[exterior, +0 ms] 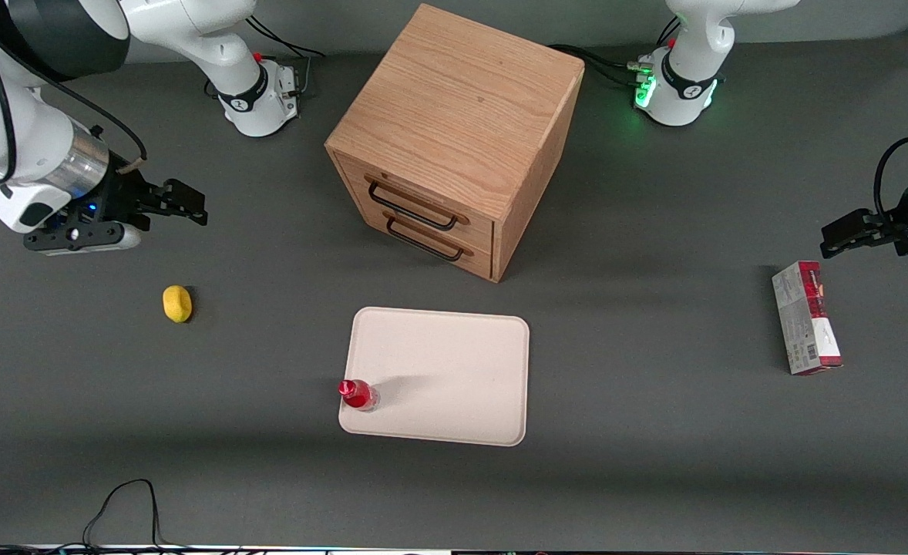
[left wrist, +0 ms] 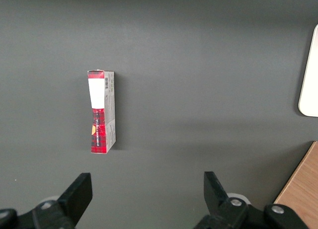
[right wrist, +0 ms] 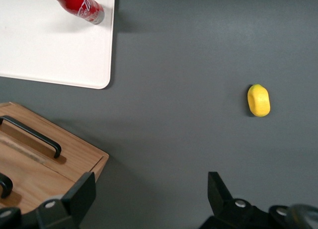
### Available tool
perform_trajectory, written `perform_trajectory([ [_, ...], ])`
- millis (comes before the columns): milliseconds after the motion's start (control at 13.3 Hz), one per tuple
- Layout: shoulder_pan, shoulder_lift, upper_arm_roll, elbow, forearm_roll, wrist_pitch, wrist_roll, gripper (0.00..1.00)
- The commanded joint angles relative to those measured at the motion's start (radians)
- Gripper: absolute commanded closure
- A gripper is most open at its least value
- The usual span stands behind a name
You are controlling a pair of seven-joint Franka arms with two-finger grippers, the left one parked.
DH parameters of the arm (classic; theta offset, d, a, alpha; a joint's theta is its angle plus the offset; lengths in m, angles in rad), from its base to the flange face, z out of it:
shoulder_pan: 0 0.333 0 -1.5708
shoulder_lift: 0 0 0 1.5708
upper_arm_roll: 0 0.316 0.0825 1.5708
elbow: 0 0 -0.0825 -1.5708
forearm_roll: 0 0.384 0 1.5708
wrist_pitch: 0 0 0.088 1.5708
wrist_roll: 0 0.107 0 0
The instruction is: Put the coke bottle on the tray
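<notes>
The coke bottle (exterior: 358, 394) stands upright on the tray (exterior: 454, 370), at its near corner toward the working arm, so the job looks done. The gripper (exterior: 180, 202) hangs well apart above the surface (exterior: 654, 432), fingers spread and empty, near the lemon (exterior: 177, 303).

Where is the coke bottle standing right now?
The coke bottle stands upright on the tray, at its corner nearest the front camera on the working arm's side. The gripper is open, far from it, above the table past the lemon.
</notes>
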Motion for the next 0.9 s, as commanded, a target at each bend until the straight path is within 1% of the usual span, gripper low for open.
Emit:
perform_trajectory([
  [0,-0.058,-0.017,0.002,-0.005,0.001,-0.03,-0.085,0.0],
  [226,-0.08,-0.017,0.005,0.002,-0.029,-0.031,-0.089,0.0],
  [603,-0.075,-0.012,-0.001,0.071,-0.03,-0.087,-0.089,0.0],
  [829,-0.077,-0.008,-0.007,0.094,-0.032,-0.092,-0.091,0.0],
])
